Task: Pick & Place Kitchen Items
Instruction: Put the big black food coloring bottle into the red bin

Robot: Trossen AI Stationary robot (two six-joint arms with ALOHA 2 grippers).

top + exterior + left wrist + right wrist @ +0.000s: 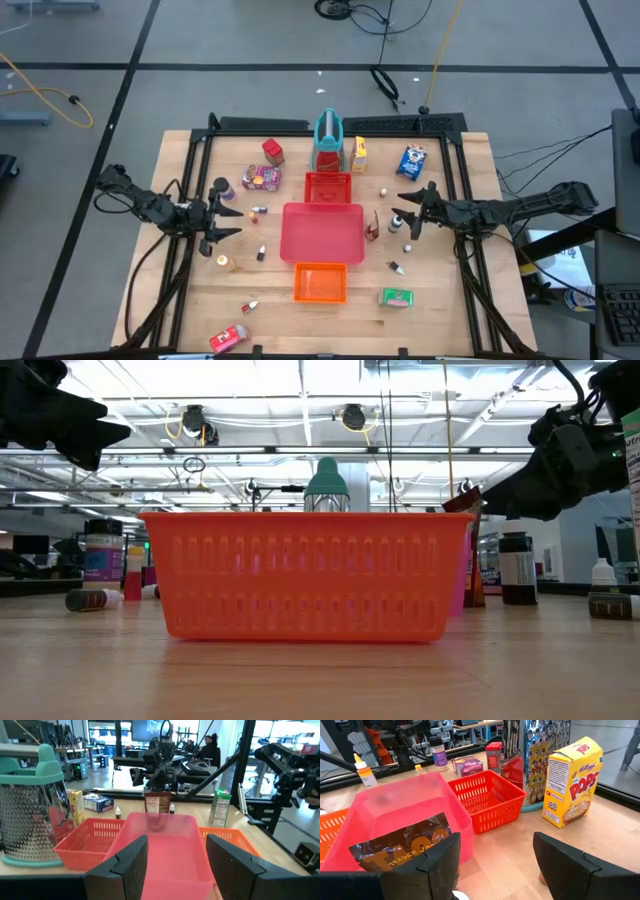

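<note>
Likely light and crinkly, brown foil packet [402, 847] leans upright against pink tray [322, 232] on its right side, just ahead of right gripper [408, 213]. We judge foil slippery and soft; best pinched across flat faces near top edge. Right gripper well above table, fingers spread apart, empty, pointing at packet. Left gripper [228, 220] opposite, on tray's left side, also parted and empty, aimed across tray. Yellow cereal box [571, 781] stands upright beside red basket [490, 800].
</note>
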